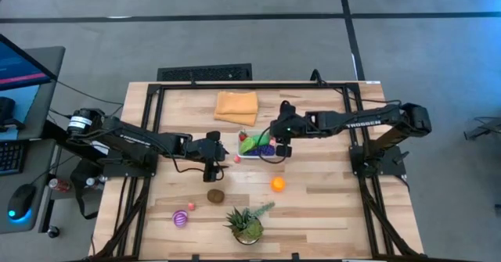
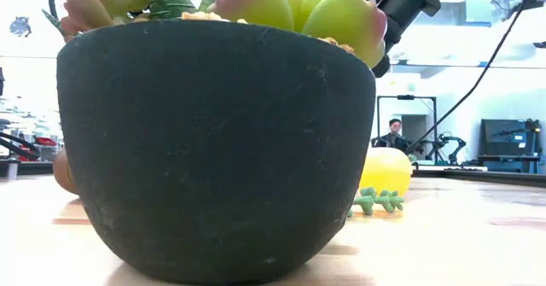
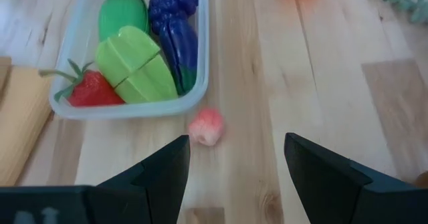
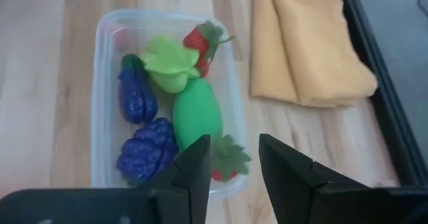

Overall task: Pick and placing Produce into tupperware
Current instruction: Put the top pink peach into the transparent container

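Note:
The clear tupperware (image 1: 249,155) stands mid-table and holds produce: strawberries (image 4: 202,40), a green fruit (image 4: 196,114), a light-green piece (image 3: 137,67), an eggplant (image 3: 179,50) and grapes (image 4: 147,150). My left gripper (image 1: 213,166) hovers open to the tub's left, with a small pink fruit (image 3: 206,127) on the wood just ahead of its fingers. My right gripper (image 4: 234,157) is partly open and hangs over the tub's right end, holding nothing. An orange (image 1: 278,184), a brown fruit (image 1: 215,195), a striped pink-purple one (image 1: 181,218) and a tiny pink one (image 1: 191,206) lie on the near half of the table.
A folded orange cloth (image 1: 236,107) lies beyond the tub, near the far edge. A spiky potted plant (image 1: 247,224) stands at the near edge, and its black pot (image 2: 213,149) fills most of the low view. A person (image 2: 392,137) sits in the room behind.

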Controlling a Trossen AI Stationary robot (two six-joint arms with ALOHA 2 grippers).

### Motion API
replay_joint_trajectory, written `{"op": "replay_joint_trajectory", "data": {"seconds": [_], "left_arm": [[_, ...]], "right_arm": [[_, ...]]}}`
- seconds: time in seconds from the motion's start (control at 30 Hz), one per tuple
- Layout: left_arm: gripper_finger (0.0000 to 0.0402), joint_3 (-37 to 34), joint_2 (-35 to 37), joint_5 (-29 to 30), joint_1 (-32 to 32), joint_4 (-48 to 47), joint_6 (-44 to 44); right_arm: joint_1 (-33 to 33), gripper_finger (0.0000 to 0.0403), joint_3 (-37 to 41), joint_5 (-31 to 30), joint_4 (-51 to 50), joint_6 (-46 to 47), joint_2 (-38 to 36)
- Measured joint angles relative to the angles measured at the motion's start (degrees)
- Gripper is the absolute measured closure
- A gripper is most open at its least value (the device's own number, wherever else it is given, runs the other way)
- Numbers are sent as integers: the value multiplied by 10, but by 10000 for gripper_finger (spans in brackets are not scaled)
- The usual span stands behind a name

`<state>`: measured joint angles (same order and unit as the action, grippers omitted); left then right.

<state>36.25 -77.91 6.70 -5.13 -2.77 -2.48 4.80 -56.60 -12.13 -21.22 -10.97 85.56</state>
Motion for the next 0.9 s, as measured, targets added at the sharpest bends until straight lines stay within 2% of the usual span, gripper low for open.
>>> {"op": "replay_joint_trajectory", "data": {"seconds": [0.13,0.23,0.37,0.5,0.63,0.77,0.9], "left_arm": [[166,0,10,3,-13,-46,-2],[166,0,34,30,-26,-104,22],[166,0,84,67,-50,-155,62],[166,0,142,93,-85,-168,84],[166,0,193,143,-132,-187,101],[166,0,230,209,-178,-226,134],[166,0,249,265,-217,-262,174]], "right_arm": [[-20,284,0,1,-21,13,0],[-35,284,0,2,-37,20,0],[-50,284,0,1,-47,13,0],[-52,284,0,2,-46,1,-1],[-49,284,6,1,-38,-3,-2],[-40,284,58,2,15,-9,-28],[-27,284,145,1,93,8,-94]]}}
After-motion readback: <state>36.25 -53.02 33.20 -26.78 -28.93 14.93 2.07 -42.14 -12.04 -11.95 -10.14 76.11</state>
